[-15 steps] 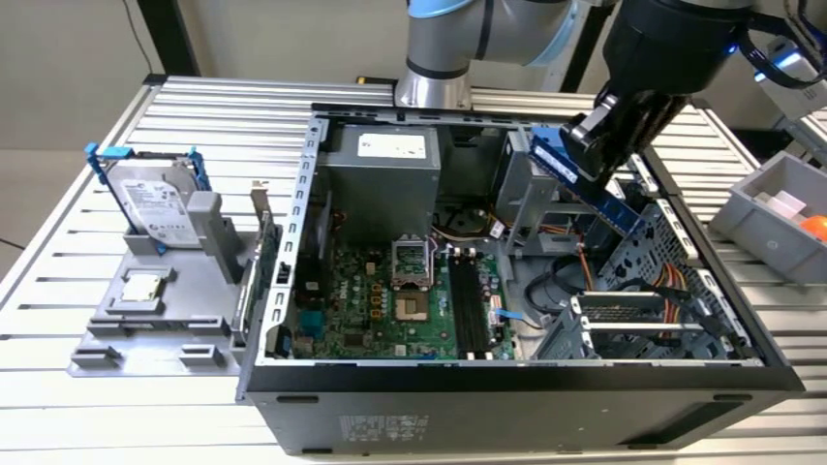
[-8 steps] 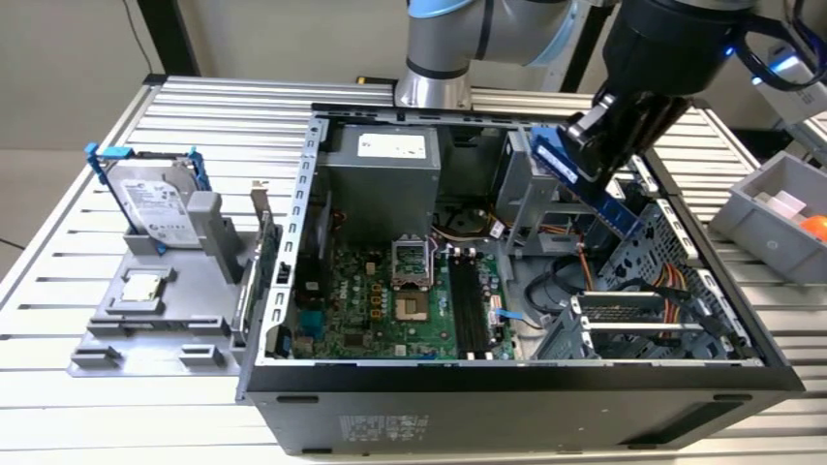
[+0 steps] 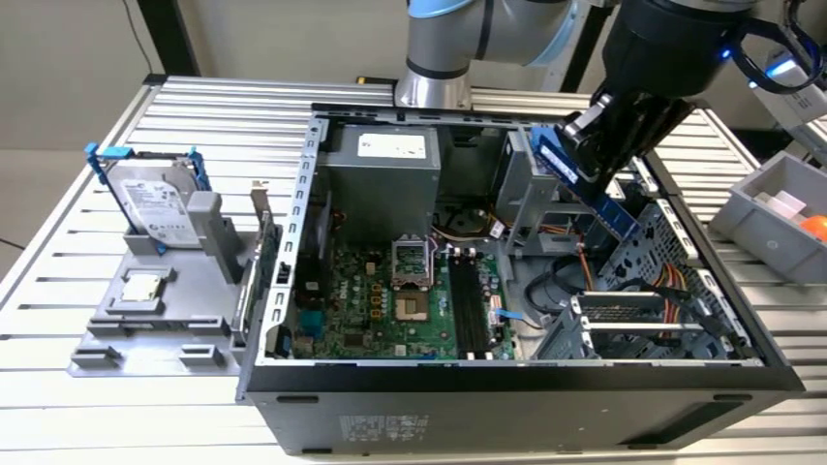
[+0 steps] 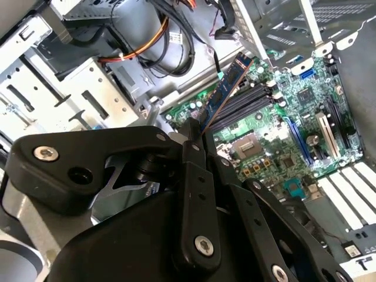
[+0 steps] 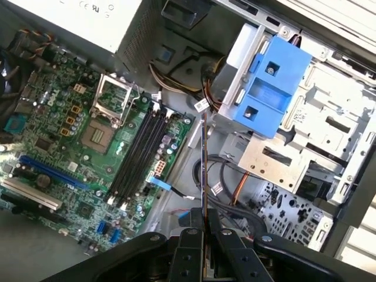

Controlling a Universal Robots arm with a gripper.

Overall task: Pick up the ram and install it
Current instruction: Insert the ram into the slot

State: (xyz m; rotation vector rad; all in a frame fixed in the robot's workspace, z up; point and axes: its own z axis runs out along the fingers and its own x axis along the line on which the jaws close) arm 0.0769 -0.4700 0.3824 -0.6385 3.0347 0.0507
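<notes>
Ram: held tilted above open case, over drive-bay side, well clear of mobo slots. Gripper: fingers closed tight on ram's middle. Risk: stick angled vs. slots, so misalignment may jam it. Cables nearby could snag.

Ram hangs over the case, motherboard inside.

- The arm rises at the far side of the scene, and its dark wrist hangs at the exterior view's right, tilted down toward that view's left.
- In both wrist views the jaws are clamped on the ram, their black links folded inward.
</notes>
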